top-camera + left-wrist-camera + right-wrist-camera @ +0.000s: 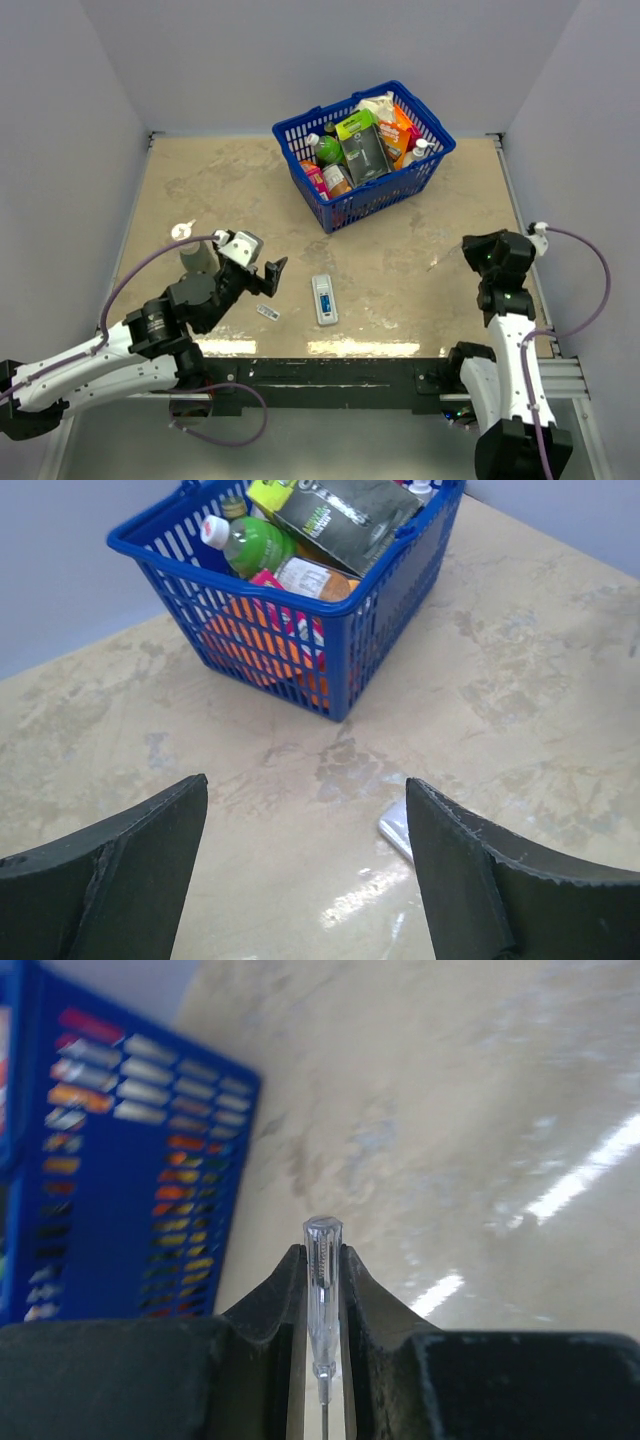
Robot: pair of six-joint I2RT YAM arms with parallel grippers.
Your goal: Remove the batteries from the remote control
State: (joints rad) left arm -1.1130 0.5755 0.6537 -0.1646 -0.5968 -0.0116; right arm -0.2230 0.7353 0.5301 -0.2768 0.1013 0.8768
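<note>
Batteries (pixel 323 293) are judged light, smooth, apt to roll; mid-body is best gripped. Right gripper (pixel 322 1270) is clamped on a thin clear rod (pixel 322 1232); left gripper (pixel 305 795) is held open left of the remote (pixel 325 310). One, blue, lies in the remote, a greyish piece (pixel 268 312) just left of it.

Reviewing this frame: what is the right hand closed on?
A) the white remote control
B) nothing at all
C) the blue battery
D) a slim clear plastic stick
D: the right wrist view shows the right hand pinching a slim clear plastic stick between its fingers, while in the top view the slim white rectangular remote control lies well away from it.
</note>
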